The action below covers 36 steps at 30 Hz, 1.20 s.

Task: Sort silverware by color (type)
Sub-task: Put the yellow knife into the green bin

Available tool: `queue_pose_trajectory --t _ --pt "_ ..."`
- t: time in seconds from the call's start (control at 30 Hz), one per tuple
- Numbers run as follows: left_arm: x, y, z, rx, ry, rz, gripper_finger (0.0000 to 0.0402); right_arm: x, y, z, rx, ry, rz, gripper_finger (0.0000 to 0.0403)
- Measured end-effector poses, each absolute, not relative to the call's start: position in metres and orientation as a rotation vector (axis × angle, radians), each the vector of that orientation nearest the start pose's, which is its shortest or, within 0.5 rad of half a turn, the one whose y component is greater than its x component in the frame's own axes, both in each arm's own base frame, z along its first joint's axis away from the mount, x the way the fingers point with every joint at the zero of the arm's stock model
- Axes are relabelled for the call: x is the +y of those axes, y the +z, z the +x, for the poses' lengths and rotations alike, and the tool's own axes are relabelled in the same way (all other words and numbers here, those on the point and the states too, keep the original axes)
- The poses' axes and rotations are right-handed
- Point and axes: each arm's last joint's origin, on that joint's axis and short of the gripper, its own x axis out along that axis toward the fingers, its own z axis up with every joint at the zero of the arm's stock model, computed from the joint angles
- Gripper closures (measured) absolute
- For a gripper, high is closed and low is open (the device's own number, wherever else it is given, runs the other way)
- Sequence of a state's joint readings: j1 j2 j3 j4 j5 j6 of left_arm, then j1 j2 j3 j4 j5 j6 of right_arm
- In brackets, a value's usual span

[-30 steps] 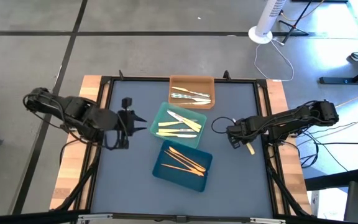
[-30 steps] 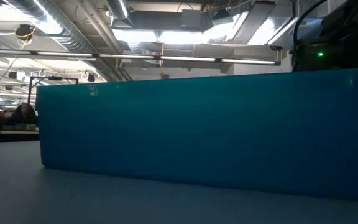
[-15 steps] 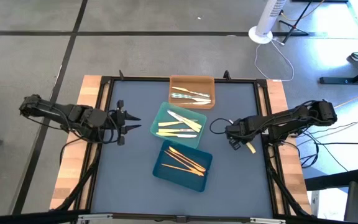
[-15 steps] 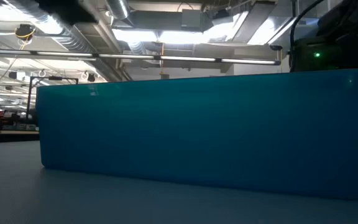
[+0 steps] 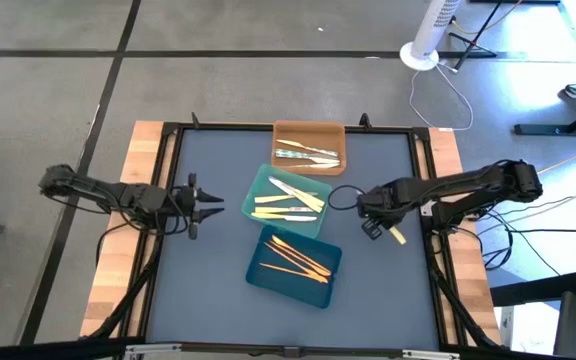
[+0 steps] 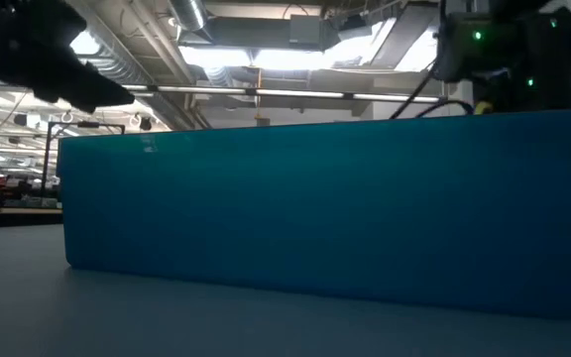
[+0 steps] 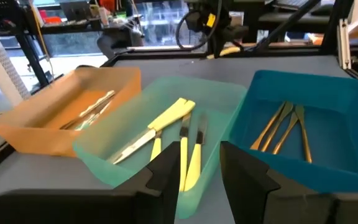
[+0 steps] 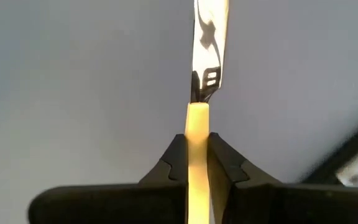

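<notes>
Three trays sit in a row down the middle of the table (image 5: pixel 208 290): an orange tray (image 5: pixel 308 133) with about three silver pieces, a teal tray (image 5: pixel 264 186) with about four yellow ones, a blue tray (image 5: pixel 264 275) with about four tan ones. The right gripper (image 5: pixel 369 211) — just right of the teal tray — is clamped on a yellow-handled knife (image 8: pixel 201 93), blade running straight out past the fingers. The left gripper (image 5: pixel 211 198), fingers slightly apart and empty, faces the trays from the left.

High cam overhead, low cam close in front of blue tray (image 6: pixel 325 213) — both share it.
</notes>
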<state>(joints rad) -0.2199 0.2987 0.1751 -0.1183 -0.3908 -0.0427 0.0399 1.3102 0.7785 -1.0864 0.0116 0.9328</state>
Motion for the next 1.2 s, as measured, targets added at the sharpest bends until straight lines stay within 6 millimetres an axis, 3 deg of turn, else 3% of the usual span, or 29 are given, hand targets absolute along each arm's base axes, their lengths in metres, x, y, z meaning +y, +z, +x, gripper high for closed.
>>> queue_pose_trajectory --t 0.3,0.7,1.2 --pt "-0.012 0.16 0.106 0.219 0.175 0.027 0.0296 0.008 0.244 0.208 1.42 -0.631 0.658 0.0391" --pt "-0.012 0.156 0.107 0.134 0.206 0.082 0.0296 0.008 0.319 0.232 1.146 -0.471 0.642 0.0396" --pt "-0.01 0.168 0.098 -0.001 0.208 0.132 0.0296 0.01 0.347 0.26 0.825 -0.24 0.58 0.04"
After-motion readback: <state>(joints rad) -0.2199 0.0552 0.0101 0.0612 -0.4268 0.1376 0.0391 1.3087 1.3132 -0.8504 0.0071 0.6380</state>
